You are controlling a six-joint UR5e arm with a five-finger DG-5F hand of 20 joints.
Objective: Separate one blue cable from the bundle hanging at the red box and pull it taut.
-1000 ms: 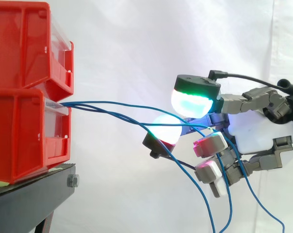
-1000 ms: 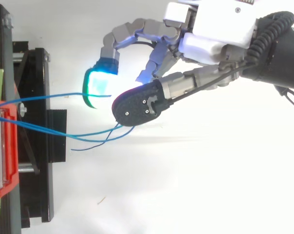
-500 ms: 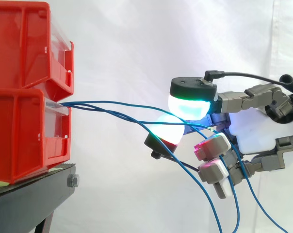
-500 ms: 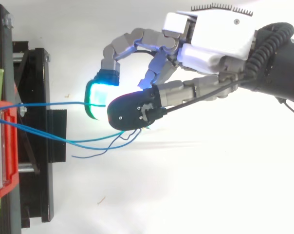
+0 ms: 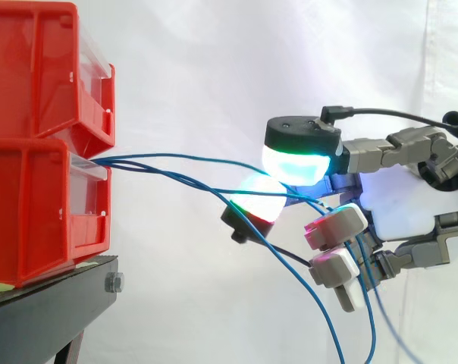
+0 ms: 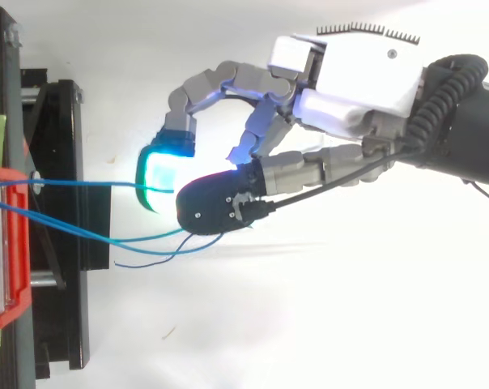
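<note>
Several thin blue cables point(image 5: 176, 168) leave the lower red box point(image 5: 39, 212) and run right to my hand point(image 5: 411, 205). One cable point(image 6: 82, 183) runs nearly straight from the box point(image 6: 2, 243) to the hand point(image 6: 350, 77), where it ends between a cyan-glowing fingertip point(image 6: 163, 172) and the black-backed thumb point(image 6: 216, 207). In the side view it passes between the upper pad point(image 5: 293, 163) and a lower pad point(image 5: 255, 199), which stand close together. The other cables point(image 6: 143, 241) point(image 5: 331, 326) sag apart from it and hang down under the hand. The remaining fingers are curled below.
A second red box point(image 5: 47, 72) is stacked on the lower one. Both rest on a black stand point(image 5: 47, 311), whose frame point(image 6: 66, 203) lies left of the hand. A white curtain hangs behind.
The thumb and the cyan fingertip have drawn together around one cable. That cable's hand end has shifted sideways with them, toward the sagging cables.
</note>
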